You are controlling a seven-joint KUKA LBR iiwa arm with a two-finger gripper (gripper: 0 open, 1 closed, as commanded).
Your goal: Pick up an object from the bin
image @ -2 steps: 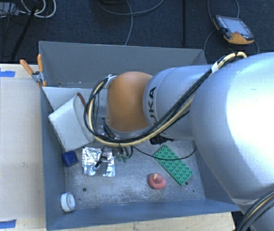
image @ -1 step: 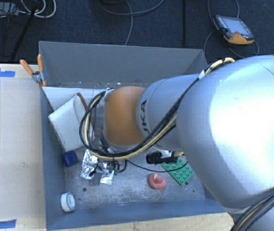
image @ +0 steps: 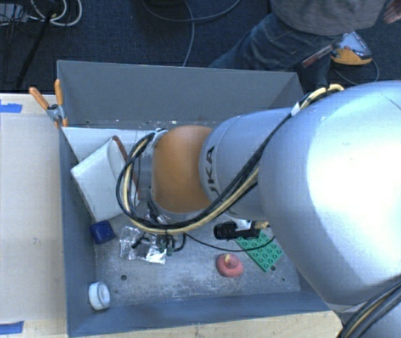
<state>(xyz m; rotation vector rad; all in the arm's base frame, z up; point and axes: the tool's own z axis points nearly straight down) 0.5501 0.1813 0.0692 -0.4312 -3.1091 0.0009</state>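
Several loose items lie on the floor of the grey metal bin [image: 179, 83]. The bin floor [image: 186, 291] is dull grey, scuffed and speckled with pale marks.

Arm [image: 341, 189]: large silver body coming in from the right and covering the bin's right half. An orange cover [image: 179, 167] sits at the wrist, with black and yellow cables [image: 125, 189] looped round it.

Gripper [image: 149, 243]: low in the bin's left-centre, directly at a crumpled silver foil-like piece [image: 131, 248]. Cannot tell whether the gripper is open or closed on it; the tip is lost among cables and foil. Cannot tell either whether the piece is touched or only just beside.

Other contents:
- small blue block [image: 102, 232], just left of the foil piece, near the left wall.
- white flat box [image: 100, 178], tilted, leaning in the back-left corner.
- white round cap [image: 99, 295], front-left corner, well apart from the gripper.
- red knob-shaped thing [image: 229, 265], on the floor right of centre.
- green studded plate [image: 265, 253], just right of the red thing, partly under the arm.

Room beyond the bin: dark blue carpet [image: 115, 34] with floor cables [image: 59, 5] trailing across it. At the top right are a person's jeans-clad legs [image: 278, 34] and a shoe [image: 352, 48].
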